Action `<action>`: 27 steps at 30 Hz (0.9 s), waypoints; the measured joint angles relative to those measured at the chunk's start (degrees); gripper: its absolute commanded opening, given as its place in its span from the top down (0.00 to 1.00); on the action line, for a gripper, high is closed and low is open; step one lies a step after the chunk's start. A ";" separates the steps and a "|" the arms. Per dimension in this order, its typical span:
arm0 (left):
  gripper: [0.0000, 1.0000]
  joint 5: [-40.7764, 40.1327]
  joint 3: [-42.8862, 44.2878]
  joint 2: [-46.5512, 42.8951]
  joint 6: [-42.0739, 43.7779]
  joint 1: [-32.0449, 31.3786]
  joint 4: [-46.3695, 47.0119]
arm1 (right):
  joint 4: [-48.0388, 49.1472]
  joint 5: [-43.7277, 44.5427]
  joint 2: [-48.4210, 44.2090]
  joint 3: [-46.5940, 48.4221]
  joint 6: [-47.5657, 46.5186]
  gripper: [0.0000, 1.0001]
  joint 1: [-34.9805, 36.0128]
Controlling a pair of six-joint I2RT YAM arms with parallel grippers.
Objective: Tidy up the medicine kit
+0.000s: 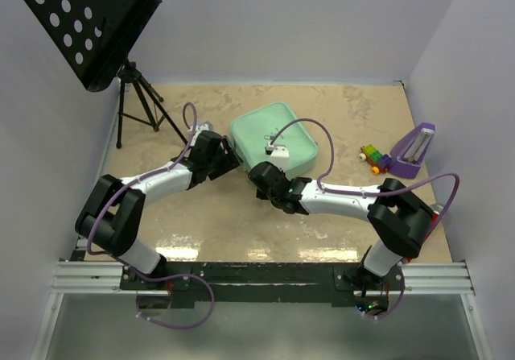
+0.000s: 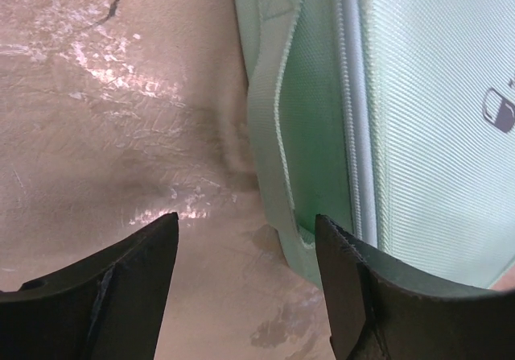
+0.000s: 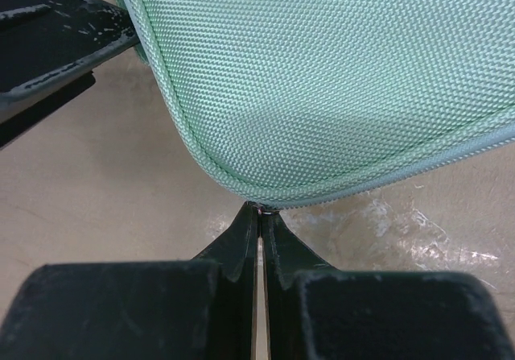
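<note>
While the green medicine kit (image 1: 273, 140) lies flat near the middle of the counter (image 1: 217, 223), a bit toward the far edge, both arms reach in to its near side. The kit looks zipped shut, and no medicine things show beside it.

The right hand (image 3: 257, 208) is at the kit's near corner. Its two fingers are pressed together with almost no gap. Something tiny and shiny sits right at their tips, just at the zipper line (image 3: 451, 146). It may be the zipper pull, but it is too small to be sure.

The left hand (image 2: 245, 251) is at the kit's left edge. Its fingers are spread wide with nothing between them. One finger (image 2: 362, 295) is over the edge of the kit, near a fabric strap (image 2: 278, 118), and the other is over the bare counter.

I think the step now is working the zipper, with the left hand there to keep the kit from sliding. A shut kit fits two times: about to be unzipped, or just zipped up after packing. The pictures cannot say which.

Some colored blocks (image 1: 372, 156) and a purple holder (image 1: 413, 152) sit near the right edge of the counter, well apart from the kit.
</note>
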 measured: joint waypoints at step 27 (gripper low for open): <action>1.00 -0.42 6.49 9.14 2.38 -0.17 1.60 | -0.61 1.38 -2.32 -1.66 -2.01 1.00 0.37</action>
